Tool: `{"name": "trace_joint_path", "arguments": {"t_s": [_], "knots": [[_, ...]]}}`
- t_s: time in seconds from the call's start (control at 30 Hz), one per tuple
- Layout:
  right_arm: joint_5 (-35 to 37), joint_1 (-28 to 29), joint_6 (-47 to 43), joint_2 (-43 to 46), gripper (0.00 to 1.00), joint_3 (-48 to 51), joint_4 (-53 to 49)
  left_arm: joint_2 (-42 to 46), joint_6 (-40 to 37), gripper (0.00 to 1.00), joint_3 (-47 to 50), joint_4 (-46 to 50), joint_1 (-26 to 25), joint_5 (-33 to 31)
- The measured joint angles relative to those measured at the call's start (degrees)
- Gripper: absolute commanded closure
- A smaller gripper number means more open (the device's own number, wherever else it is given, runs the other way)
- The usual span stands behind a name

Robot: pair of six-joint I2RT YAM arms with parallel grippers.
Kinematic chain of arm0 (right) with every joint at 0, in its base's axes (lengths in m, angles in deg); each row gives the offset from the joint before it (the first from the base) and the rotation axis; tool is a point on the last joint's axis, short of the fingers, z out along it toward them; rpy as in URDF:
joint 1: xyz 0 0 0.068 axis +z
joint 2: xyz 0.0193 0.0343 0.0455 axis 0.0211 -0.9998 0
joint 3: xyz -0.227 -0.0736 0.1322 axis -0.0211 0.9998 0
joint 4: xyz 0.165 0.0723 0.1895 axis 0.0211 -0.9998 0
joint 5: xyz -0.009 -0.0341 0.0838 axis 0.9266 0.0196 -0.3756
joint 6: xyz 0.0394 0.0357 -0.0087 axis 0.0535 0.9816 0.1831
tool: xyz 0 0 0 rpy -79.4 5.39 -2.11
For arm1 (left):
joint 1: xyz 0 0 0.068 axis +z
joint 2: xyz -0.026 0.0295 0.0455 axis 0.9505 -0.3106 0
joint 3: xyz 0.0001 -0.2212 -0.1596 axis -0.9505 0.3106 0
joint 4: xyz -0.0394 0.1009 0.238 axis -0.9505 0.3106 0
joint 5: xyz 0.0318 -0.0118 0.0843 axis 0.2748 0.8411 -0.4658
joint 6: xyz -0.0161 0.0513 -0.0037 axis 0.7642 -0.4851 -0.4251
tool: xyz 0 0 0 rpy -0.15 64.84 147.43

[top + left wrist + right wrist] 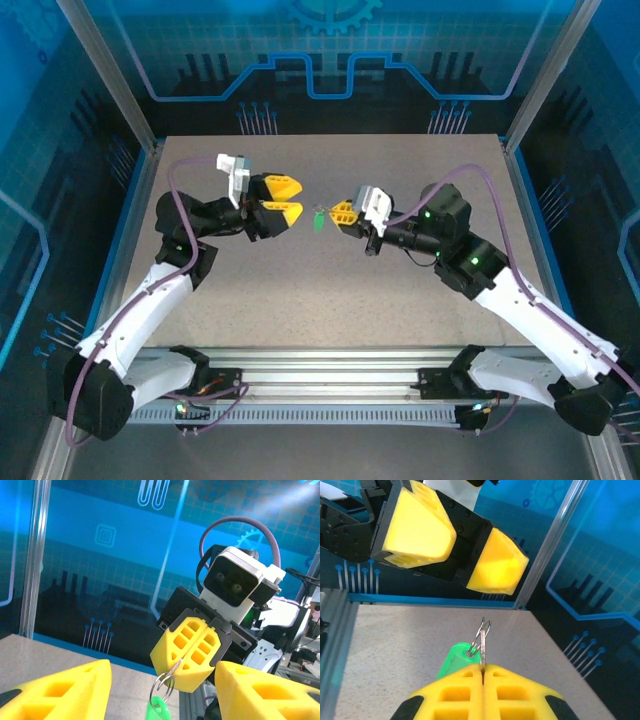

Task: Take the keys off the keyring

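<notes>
**Right fingers pinch a key, left fingers wide**

Our right gripper [483, 671] has its yellow fingers pressed together on a key, with the ring [484, 634] just past the fingertips. A green piece [454, 661], perhaps a key head or a tag, hangs on the ring, close against one finger. Facing them, just beyond the ring, our left gripper [290, 198] holds its fingers spread wide, touching nothing. Below both lies the table [330, 300], with blue walls [100, 120] around it.

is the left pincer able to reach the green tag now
Likely yes: left pincer is open, facing the green tag hanging from the keyring on the key in the shut right pincer, nothing between.
</notes>
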Motion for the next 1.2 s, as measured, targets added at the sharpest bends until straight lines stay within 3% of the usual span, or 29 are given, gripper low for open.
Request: {"name": "trace_joint_path", "arguments": {"t_s": [0.17, 0.43, 0.97, 1.1, 1.2], "knots": [[-7.0, -4.0, 3.0, -1.8, 1.0, -0.9, 0.0, -1.7, -3.1, 0.41, -2.5, 5.8, 0.0, 1.1], [-14.4, -4.4, 4.2, -2.7, 1.0, -5.1, -1.3, -4.1, -4.4, 0.43, -5.9, 9.7, 0.0, 5.6], [-16.6, -4.7, 3.9, -5.9, 1.0, -8.9, -7.3, -4.8, -3.7, 0.44, -7.9, 10.2, -1.3, 10.1], [-16.6, -4.7, 3.9, -6.0, 1.0, -8.9, -7.6, -4.8, -3.8, 0.56, -8.2, 11.1, -1.5, 10.5], [-16.4, -4.7, 3.9, -6.0, 1.0, -8.9, -7.6, -4.8, -5.3, 0.59, -9.0, 13.1, -1.8, 10.6]]}}
